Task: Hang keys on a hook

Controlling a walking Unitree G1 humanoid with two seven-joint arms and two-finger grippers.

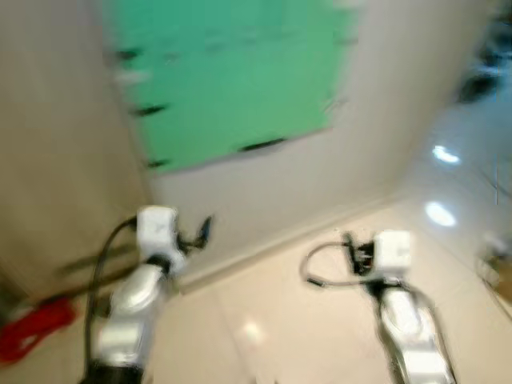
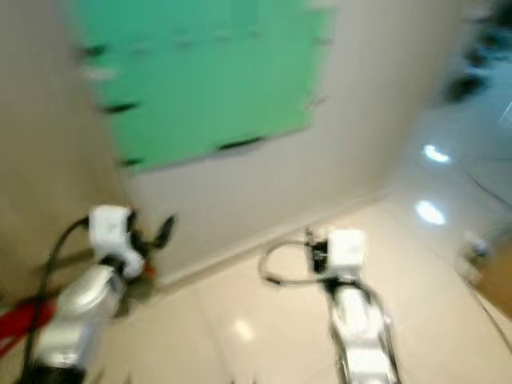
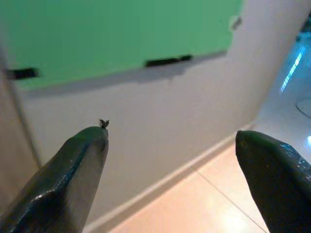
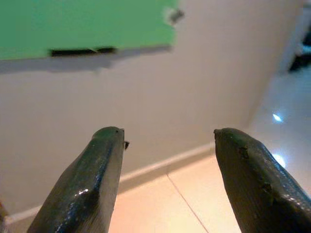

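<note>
Green board [image 1: 232, 80] on the white wall [image 1: 320, 184]; both pincers standing wide open and holding nothing.

Blurred head views are suggesting camera motion, so locating any target now is unreliable. Left pincer [image 3: 170, 160] and right pincer [image 4: 167, 165] are each pointing at the wall below the board, fingers spread apart with only wall and floor [image 1: 320, 320] between them. Keys and hook cannot be made out; dark strips [image 1: 260, 146] on the board are too smeared to identify. Risk: advancing while blurred is likely to cause fingers to strike the wall or reach the wrong strip.
</note>
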